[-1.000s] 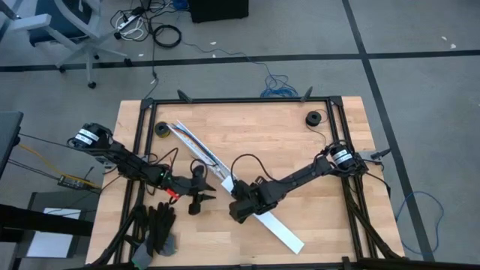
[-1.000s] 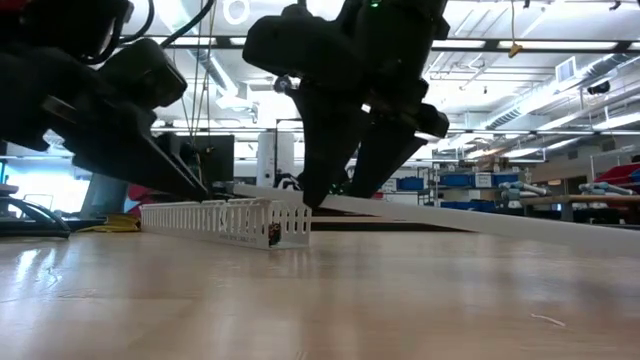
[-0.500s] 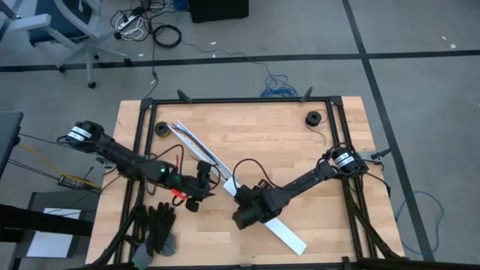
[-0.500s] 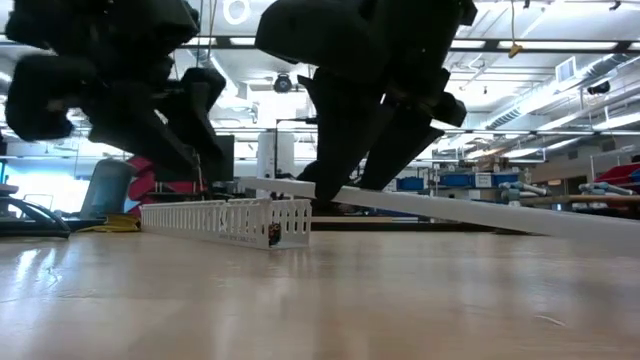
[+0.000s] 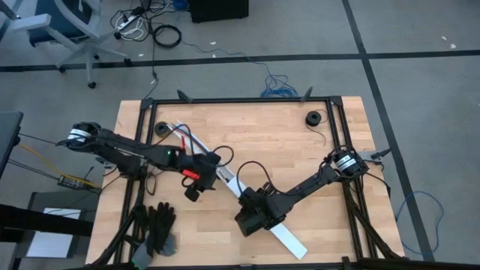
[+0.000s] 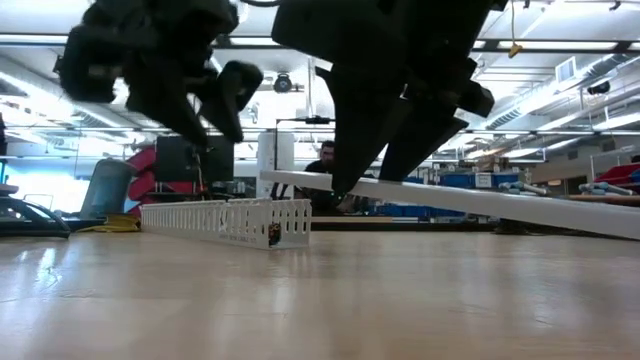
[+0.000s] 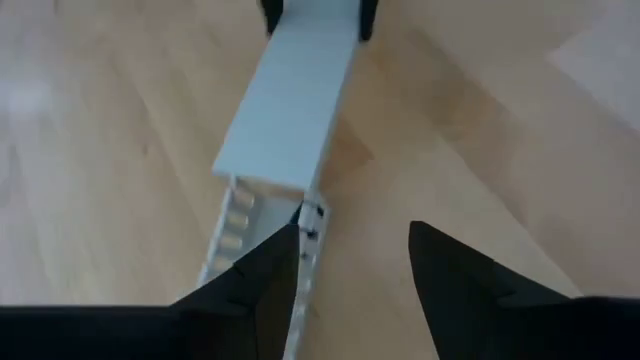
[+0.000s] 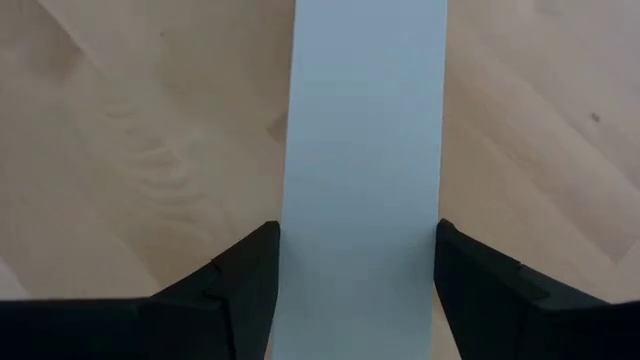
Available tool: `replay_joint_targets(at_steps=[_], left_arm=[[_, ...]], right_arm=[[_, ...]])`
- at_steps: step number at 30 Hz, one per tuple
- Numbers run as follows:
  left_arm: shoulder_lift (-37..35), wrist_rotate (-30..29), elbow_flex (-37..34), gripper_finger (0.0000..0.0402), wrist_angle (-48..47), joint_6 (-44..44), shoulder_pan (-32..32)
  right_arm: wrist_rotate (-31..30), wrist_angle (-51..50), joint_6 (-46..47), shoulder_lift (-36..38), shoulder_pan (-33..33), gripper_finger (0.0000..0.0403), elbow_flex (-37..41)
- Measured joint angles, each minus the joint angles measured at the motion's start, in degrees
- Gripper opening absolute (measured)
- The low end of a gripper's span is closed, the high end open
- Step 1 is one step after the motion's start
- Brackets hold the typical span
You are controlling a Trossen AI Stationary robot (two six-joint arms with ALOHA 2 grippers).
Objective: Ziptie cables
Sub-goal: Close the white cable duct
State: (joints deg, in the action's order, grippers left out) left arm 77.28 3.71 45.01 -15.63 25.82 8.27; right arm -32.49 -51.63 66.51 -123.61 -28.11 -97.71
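A long, flat, smooth white strip (image 8: 366, 150) is held across its width between the fingers of the right gripper (image 5: 253, 217), one end raised off the pale wood-grain counter (image 5: 285, 142). The left gripper (image 7: 352, 280), fingers parted and holding nothing, is seen above the white slotted channel (image 6: 228, 221). Thin cables (image 5: 185, 136), one red, are seen lying in that channel.

Two dark, jointed arms are seen, each trailed by looped black cords. A red and a green spot are shown on the left gripper (image 5: 201, 178), centre-left.
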Motion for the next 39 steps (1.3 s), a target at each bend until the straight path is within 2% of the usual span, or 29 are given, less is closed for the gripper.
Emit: replay_joint_targets(at_steps=[6, 15, 25, 31, 39], left_arm=[[0.5, 6.7, 2.7, 0.0162, -2.4, 4.0, -5.1], [7.8, 6.6, 2.6, 0.0147, -0.8, 8.7, -6.1], [9.1, 6.4, 2.8, 0.0147, 3.0, 11.4, -6.1], [9.5, 3.9, 2.8, 0.0147, 4.5, 11.7, -6.1], [9.5, -4.6, 2.8, 0.0148, 12.6, 12.6, -6.1]], right_arm=[[-0.9, 0.0, 2.3, 0.0, -0.5, 0.0224, 0.0], [-0.9, -0.5, 2.9, 0.0, -1.1, 0.0223, 0.0], [-0.9, -1.3, 4.6, 0.0, -1.1, 0.0223, 0.0], [-0.9, -1.3, 4.9, 0.0, -1.0, 0.0224, 0.0], [-0.7, -1.2, 5.6, 0.0, -1.6, 0.0224, 0.0]])
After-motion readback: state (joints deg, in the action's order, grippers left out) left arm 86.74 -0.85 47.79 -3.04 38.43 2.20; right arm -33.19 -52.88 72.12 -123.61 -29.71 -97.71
